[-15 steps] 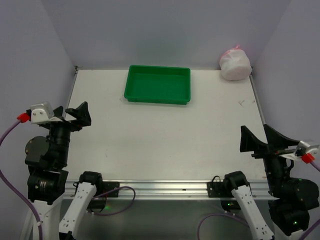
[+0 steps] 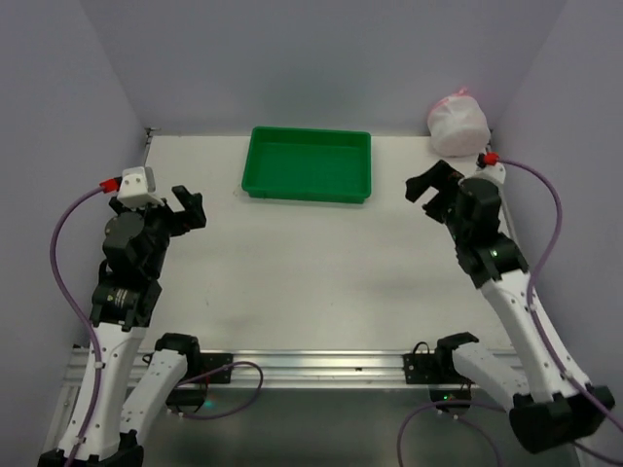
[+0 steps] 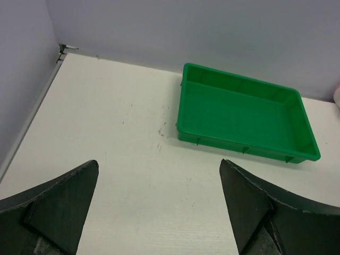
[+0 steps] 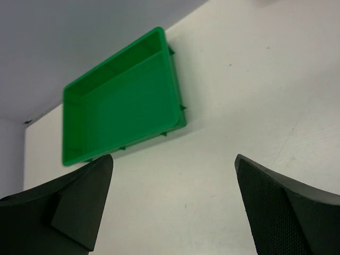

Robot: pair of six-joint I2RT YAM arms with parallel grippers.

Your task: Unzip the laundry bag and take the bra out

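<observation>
The laundry bag [image 2: 458, 125] is a small round white mesh pouch with pink trim. It sits shut at the back right corner of the table, against the wall. No bra shows separately. My right gripper [image 2: 434, 195] is open and empty, raised above the table just in front and left of the bag, not touching it. In the right wrist view the right gripper [image 4: 172, 207] faces the tray and bare table, and the bag is out of view. My left gripper [image 2: 180, 216] is open and empty at the table's left side, also seen in the left wrist view [image 3: 159, 212].
An empty green rectangular tray [image 2: 309, 165] lies at the back centre; it shows in the left wrist view [image 3: 239, 114] and the right wrist view [image 4: 122, 101]. Grey walls close the back and both sides. The white table [image 2: 321, 263] spreads between the arms.
Both arms have come down and reached forward. The right gripper moved far back toward the bag. The left gripper moved slightly forward and right.
</observation>
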